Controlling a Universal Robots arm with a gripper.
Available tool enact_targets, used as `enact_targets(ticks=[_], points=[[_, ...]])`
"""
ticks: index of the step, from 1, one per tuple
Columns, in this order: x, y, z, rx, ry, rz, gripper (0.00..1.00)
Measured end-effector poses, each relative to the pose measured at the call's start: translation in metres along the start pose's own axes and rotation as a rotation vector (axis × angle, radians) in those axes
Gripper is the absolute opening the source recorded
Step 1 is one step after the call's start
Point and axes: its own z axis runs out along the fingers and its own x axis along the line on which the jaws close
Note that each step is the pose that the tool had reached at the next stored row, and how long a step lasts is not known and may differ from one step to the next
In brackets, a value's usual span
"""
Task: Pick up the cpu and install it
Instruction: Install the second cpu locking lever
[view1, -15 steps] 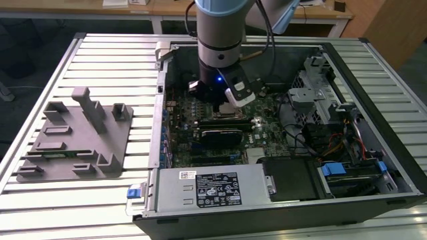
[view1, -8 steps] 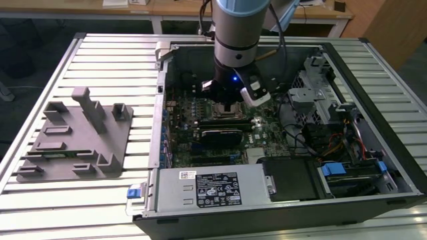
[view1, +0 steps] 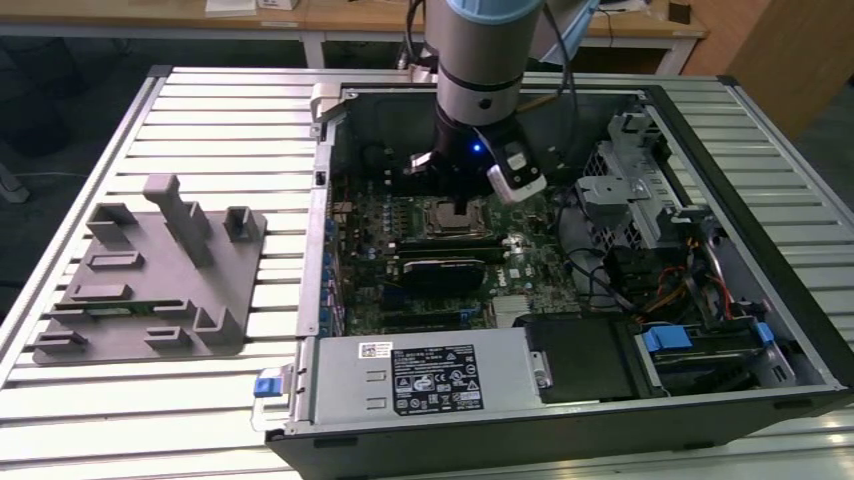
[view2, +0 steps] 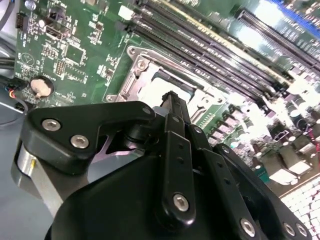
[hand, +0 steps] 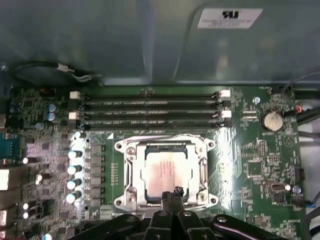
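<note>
Above socket frame (hand: 165, 170) | jaws pressed together, empty | cpu (hand: 166, 172) seated | case label unreadable

The small square silvery cpu (hand: 167, 171) showed a smooth, softly reflective metal top inside a bright, polished metal socket frame (hand: 130, 172). Around it lay the green motherboard (hand: 250, 150), its lacquered surface glossy under the light. The black gripper (hand: 172, 196) had matt plastic-looking links fastened with shiny metal screws. In the exterior view, a matt grey plastic holder block (view1: 147, 275) rested on a ribbed, brushed aluminium table (view1: 214, 110).
</note>
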Motion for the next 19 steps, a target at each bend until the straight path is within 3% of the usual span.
enact_targets(ticks=[5, 13, 19], points=[[-0.002, 0.0046, 0.0007, 0.0019, 0.0002, 0.0, 0.11], [-0.0035, 0.0119, 0.0017, 0.0317, 0.002, -0.001, 0.11], [-0.0036, 0.012, 0.0017, 0.0322, 0.0023, -0.001, 0.11]])
